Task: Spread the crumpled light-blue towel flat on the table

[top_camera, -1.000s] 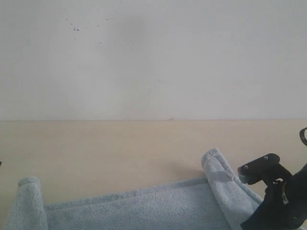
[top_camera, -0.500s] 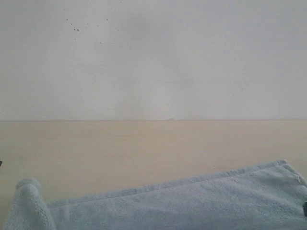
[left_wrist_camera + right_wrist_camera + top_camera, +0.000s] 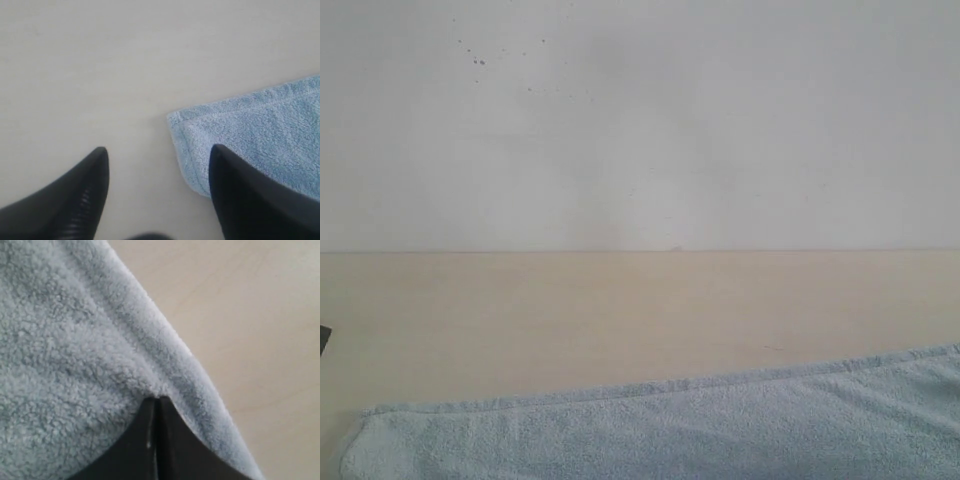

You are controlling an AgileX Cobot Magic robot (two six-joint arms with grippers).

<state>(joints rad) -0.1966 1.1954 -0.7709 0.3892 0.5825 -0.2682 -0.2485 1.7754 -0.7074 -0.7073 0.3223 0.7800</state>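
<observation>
The light-blue towel (image 3: 670,430) lies low and spread along the near edge of the beige table (image 3: 620,310), and its right end runs out of the exterior view. Neither gripper shows in that view. My left gripper (image 3: 159,148) hangs open over bare table, with one finger over the hemmed corner of the towel (image 3: 250,130) and nothing between its jaws. My right gripper (image 3: 156,399) is shut, and its tips pinch a pucker of the towel (image 3: 65,340) near the hemmed edge, next to bare table (image 3: 250,315).
A white speckled wall (image 3: 640,120) rises behind the table's far edge. A small dark sliver (image 3: 323,338) shows at the left border of the exterior view. Open tabletop lies between the towel and the wall.
The towel's raised right fold was drawn out to the right, and the right gripper left the exterior view with it. The bunched left corner has dropped flat.
</observation>
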